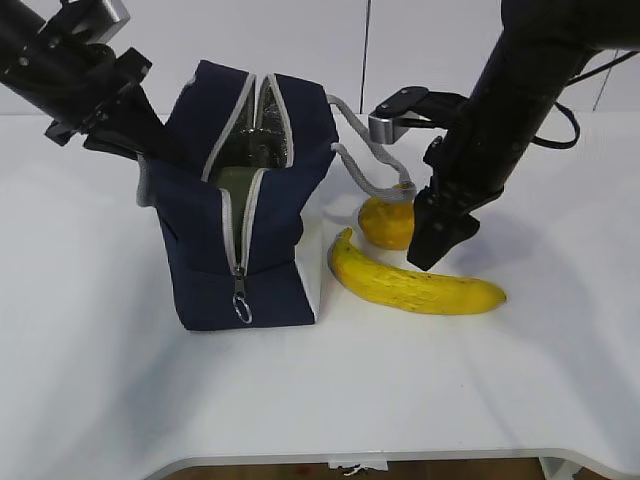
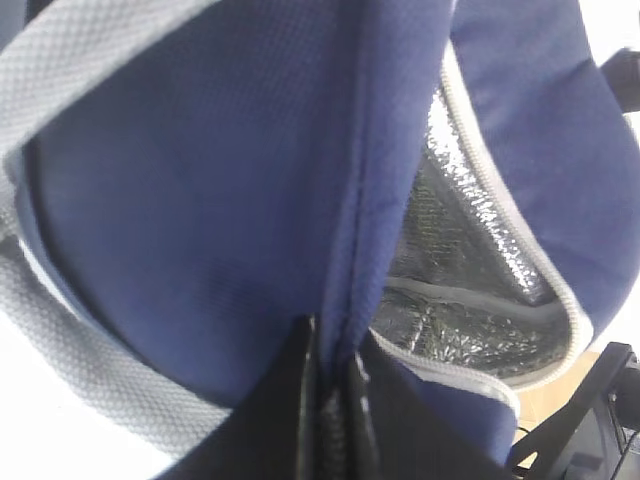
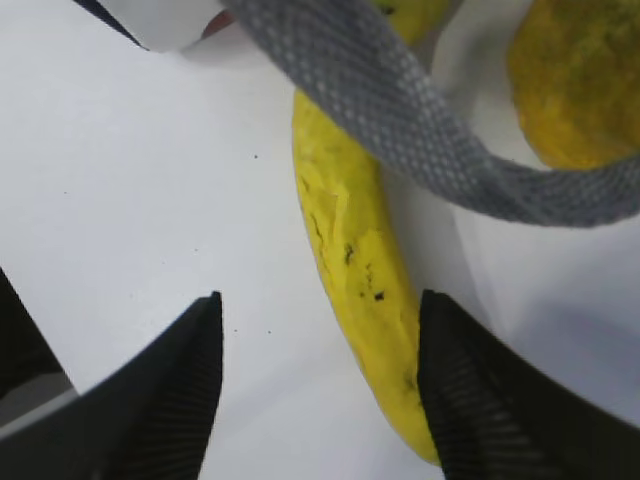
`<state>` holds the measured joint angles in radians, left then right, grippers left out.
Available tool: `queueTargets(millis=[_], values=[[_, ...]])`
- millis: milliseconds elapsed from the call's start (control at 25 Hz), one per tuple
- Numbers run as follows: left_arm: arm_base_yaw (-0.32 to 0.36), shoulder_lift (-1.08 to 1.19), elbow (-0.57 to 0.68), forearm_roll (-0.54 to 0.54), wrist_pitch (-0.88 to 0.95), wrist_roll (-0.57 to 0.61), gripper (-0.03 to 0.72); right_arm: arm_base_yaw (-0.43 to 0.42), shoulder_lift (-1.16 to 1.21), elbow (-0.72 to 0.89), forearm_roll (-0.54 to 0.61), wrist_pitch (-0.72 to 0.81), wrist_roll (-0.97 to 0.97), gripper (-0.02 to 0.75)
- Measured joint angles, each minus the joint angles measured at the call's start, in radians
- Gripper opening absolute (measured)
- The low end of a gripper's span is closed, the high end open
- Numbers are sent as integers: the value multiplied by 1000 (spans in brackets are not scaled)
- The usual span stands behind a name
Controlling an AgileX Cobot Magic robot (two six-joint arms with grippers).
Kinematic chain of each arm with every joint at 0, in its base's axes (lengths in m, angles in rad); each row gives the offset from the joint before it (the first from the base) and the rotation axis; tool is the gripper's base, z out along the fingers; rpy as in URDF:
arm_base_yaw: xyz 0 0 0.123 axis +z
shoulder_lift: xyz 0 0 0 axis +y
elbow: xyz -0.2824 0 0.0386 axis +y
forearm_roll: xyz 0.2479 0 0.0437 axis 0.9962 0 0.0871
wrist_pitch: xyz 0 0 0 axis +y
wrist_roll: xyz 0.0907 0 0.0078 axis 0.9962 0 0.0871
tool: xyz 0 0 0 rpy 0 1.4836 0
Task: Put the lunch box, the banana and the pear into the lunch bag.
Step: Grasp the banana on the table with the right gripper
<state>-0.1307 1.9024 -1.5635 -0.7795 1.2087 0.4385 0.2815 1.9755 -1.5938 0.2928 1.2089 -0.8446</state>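
Note:
The navy lunch bag (image 1: 250,230) stands unzipped at the left centre, silver foil lining (image 2: 455,250) showing. A dull green surface low inside its mouth looks like the lunch box (image 1: 236,184). My left gripper (image 1: 140,150) is shut on the bag's left rim, navy fabric pinched between its jaws (image 2: 330,375). To the right of the bag the banana (image 1: 415,283) lies on the table, the pear (image 1: 385,222) just behind it. My right gripper (image 1: 435,250) hovers open over the banana (image 3: 350,230), which lies close to the right finger (image 3: 470,390). The pear (image 3: 580,80) is beyond.
A grey webbing handle (image 1: 365,160) droops from the bag toward the pear and crosses above the banana (image 3: 400,110). The zipper's ring pull (image 1: 241,308) hangs at the bag's front. White table (image 1: 320,400), front edge near.

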Motion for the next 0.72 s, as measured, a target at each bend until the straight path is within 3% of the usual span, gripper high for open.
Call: queueTargets(millis=[200,440,720], values=[[0,0,0,2,0,0,6,0,37,0,14,-4,0,479],[0,0,0,4,0,0,6,0,51,0,44,-42,22,568],[0,0,0,8,0,0,6,0,51,0,46,-58,69,585]])
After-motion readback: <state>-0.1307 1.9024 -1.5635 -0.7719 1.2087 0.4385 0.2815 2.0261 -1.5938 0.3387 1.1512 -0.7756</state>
